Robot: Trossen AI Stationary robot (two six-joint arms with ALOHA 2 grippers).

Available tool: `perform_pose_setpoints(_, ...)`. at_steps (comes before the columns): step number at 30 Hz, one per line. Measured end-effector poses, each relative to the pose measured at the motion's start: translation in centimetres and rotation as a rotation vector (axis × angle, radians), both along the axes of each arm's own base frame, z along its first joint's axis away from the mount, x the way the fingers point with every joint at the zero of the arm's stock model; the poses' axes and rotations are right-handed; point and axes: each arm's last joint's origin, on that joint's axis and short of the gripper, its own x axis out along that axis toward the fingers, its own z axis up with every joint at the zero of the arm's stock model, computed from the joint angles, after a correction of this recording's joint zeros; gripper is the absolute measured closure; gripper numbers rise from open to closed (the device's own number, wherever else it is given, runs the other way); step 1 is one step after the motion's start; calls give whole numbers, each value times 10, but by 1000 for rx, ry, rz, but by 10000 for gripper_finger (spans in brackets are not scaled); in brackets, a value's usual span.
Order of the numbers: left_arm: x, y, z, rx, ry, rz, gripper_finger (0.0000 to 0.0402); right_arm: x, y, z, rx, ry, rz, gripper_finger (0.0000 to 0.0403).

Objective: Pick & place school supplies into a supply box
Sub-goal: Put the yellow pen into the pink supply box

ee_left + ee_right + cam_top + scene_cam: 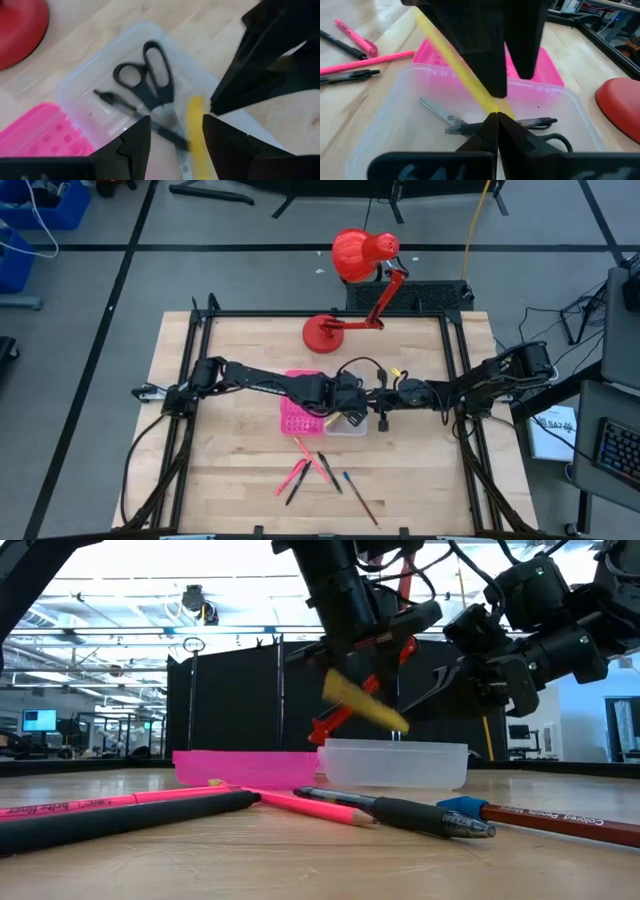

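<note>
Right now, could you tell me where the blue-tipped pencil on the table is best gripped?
Probably mid-shaft, straight down from above, fingers across its width. The blue-tipped pencil lies flat and diagonal on the table, its middle clear of the black pen near its tip.

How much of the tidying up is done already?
Done: the scissors and a black pen lie in the clear tray. In hand: a yellow pencil hangs tilted over the tray between the left gripper's spread fingers; the shut right gripper holds it. Left: several pens and pencils, pink, black and one blue-tipped, lie on the table.
</note>
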Motion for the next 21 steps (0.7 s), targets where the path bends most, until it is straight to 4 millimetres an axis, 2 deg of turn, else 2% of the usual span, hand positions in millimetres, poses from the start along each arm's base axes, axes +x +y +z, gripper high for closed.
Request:
perform_pose_setpoints(5,5,-8,4,31,-58,-44,218,0,0,0,-1,0,-2,403)
perform_pose_setpoints(10,2,-10,3,66,-30,-34,218,0,0,0,1,-3,-5,403)
perform_pose_setpoints(13,-1,-14,0,25,11,-59,218,-1,0,2,-10,0,-1,403)
perform_pose_setpoints(17,-6,-26,-3,-29,74,-142,218,-7,0,1,-48,39,15,403)
perform_pose_setpoints(21,-13,-48,-1,62,102,-200,230,-15,0,6,-58,30,19,403)
